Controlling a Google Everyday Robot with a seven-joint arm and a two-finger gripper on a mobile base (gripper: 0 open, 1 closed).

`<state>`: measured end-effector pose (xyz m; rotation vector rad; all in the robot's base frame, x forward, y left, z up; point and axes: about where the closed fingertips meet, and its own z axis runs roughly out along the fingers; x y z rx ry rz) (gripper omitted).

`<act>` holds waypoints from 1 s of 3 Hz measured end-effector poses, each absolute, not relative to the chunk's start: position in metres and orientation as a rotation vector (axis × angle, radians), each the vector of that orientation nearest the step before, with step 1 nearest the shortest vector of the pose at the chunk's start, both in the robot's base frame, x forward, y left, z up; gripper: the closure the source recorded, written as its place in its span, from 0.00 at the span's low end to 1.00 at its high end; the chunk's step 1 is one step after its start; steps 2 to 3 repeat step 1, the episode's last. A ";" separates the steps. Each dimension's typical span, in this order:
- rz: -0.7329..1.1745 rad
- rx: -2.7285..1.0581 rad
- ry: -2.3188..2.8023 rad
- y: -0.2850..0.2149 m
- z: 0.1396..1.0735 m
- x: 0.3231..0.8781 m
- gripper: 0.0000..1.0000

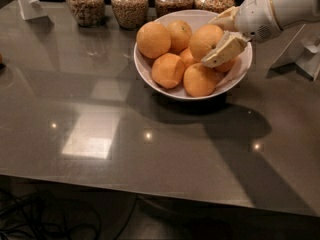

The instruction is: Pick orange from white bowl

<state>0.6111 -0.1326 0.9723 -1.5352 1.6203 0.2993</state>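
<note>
The white bowl [146, 70] stands at the back middle of the dark table and holds several oranges. My gripper [213, 40] comes in from the upper right on a white arm and is shut on the orange [204, 40], a round fruit with a small dark dot on its skin. One cream finger [226, 48] lies across the orange's front right, the other [226, 19] behind it. The held orange sits a little above the others in the bowl's right half. The biggest orange [153, 40] lies at the bowl's left.
Several glass jars of grains [130, 5] line the table's back edge behind the bowl. A white stand [27, 1] is at the back left and another white stand [306, 51] at the right. The table's front edge [150, 190] runs across the lower part of the view.
</note>
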 end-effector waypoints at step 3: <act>0.333 -1.508 1.627 -0.138 0.991 0.586 1.00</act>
